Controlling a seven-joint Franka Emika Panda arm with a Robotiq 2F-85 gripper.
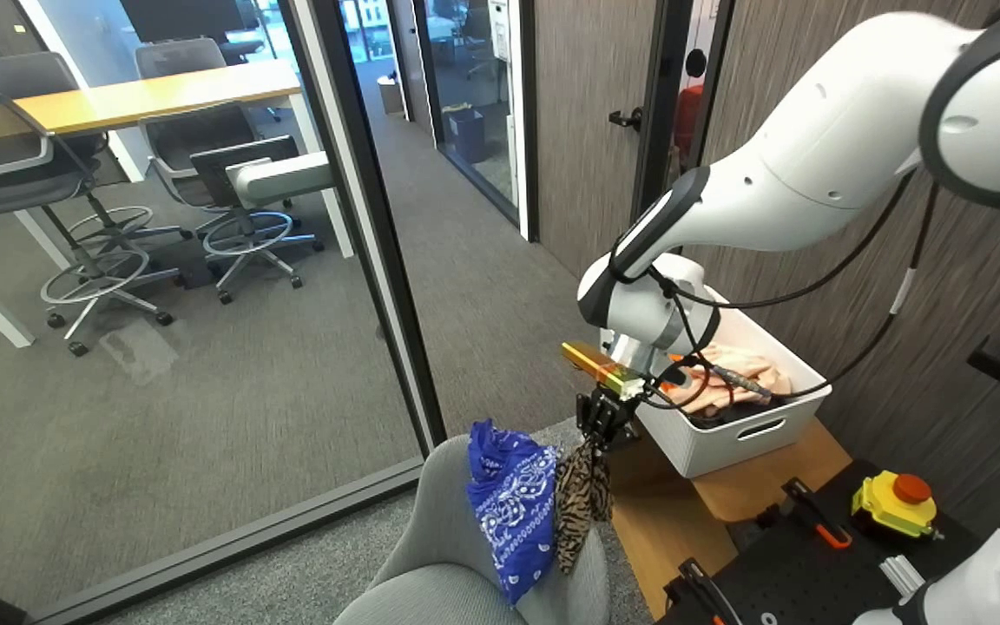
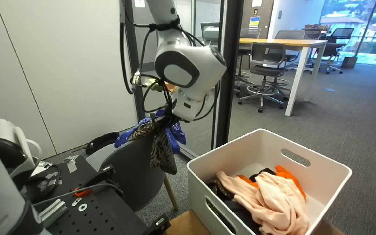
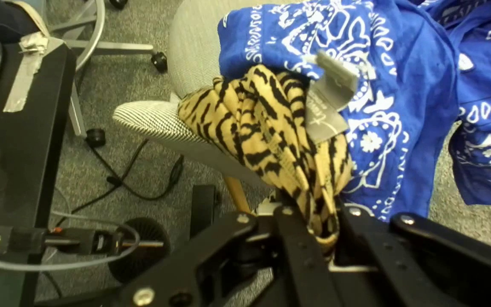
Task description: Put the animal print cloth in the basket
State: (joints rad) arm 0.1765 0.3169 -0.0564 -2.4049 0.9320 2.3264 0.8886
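Note:
The animal print cloth (image 1: 582,499) is tan with dark stripes; it also shows in an exterior view (image 2: 163,153) and the wrist view (image 3: 262,132). My gripper (image 3: 320,221) is shut on a bunched part of it. In the exterior views my gripper (image 1: 606,421) (image 2: 163,122) is at the top of the chair back. The cloth drapes over the chair back's edge, with part hanging down the outside. The white basket (image 1: 717,447) (image 2: 197,186) stands beside the chair, apart from the cloth. It holds peach, orange and dark cloths.
A blue-and-white cloth (image 1: 513,512) (image 3: 407,85) hangs over the grey chair (image 2: 132,176) right beside the striped cloth. A black pegboard table (image 2: 96,209) with clamps stands near the chair. A black-framed glass wall (image 1: 370,226) rises behind the chair.

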